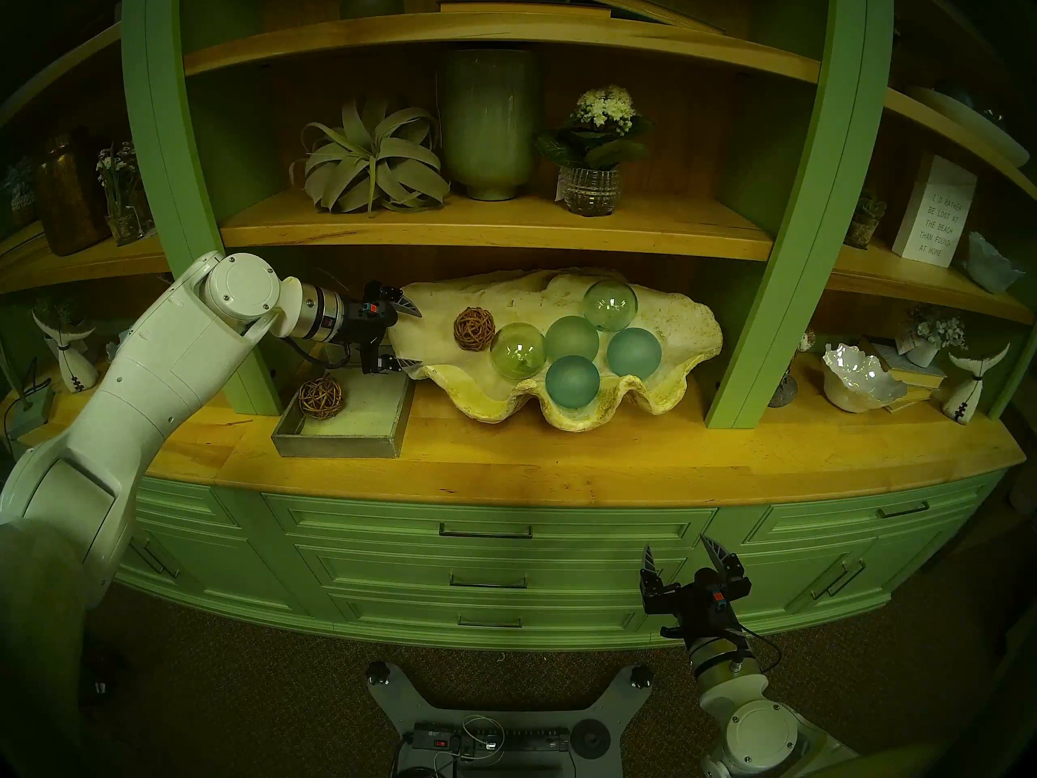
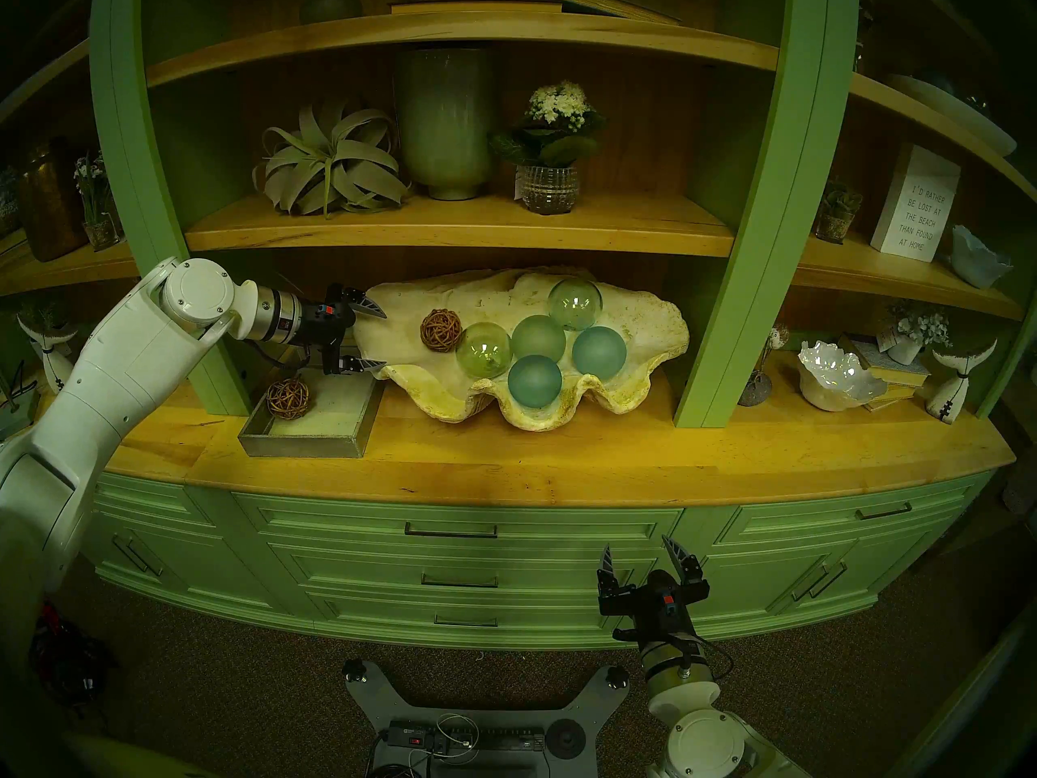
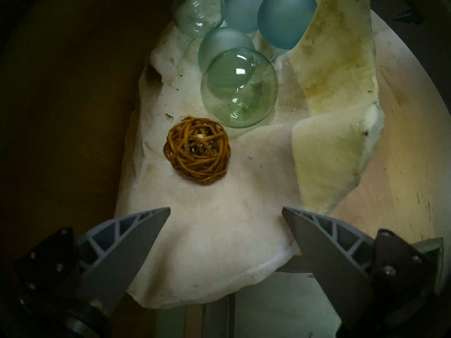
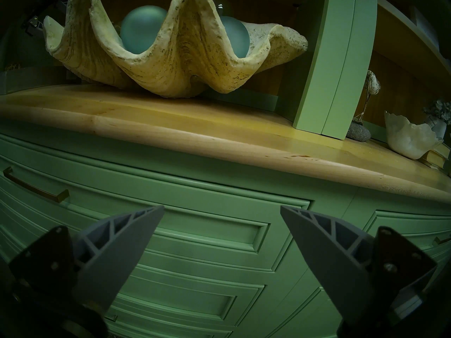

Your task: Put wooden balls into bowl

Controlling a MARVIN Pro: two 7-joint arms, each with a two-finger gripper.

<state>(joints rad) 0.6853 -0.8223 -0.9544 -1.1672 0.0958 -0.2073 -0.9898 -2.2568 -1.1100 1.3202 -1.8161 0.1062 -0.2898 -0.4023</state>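
Observation:
One brown woven ball [image 1: 474, 328] [image 2: 441, 330] [image 3: 197, 149] lies inside the big cream clam-shell bowl [image 1: 673, 311] [image 2: 645, 316] [image 3: 219, 232] [image 4: 185, 59], at its left end, beside several green and blue glass spheres [image 1: 572, 339]. The other woven ball [image 1: 320, 398] [image 2: 287, 399] lies in the grey tray [image 1: 370, 423] [image 2: 336, 423] left of the bowl. My left gripper [image 1: 414, 337] [image 2: 377, 336] [image 3: 225, 209] is open and empty over the bowl's left rim, apart from the ball. My right gripper [image 1: 677, 549] [image 2: 637, 548] [image 4: 222, 207] is open and empty, low before the drawers.
The bowl and tray stand on a wooden counter [image 1: 561, 462] between two green posts [image 1: 774, 255] under a shelf [image 1: 494, 232] of plants and a vase. A small white ruffled bowl [image 1: 861, 378] and figurines stand to the right. Green drawers [image 1: 482, 535] are below.

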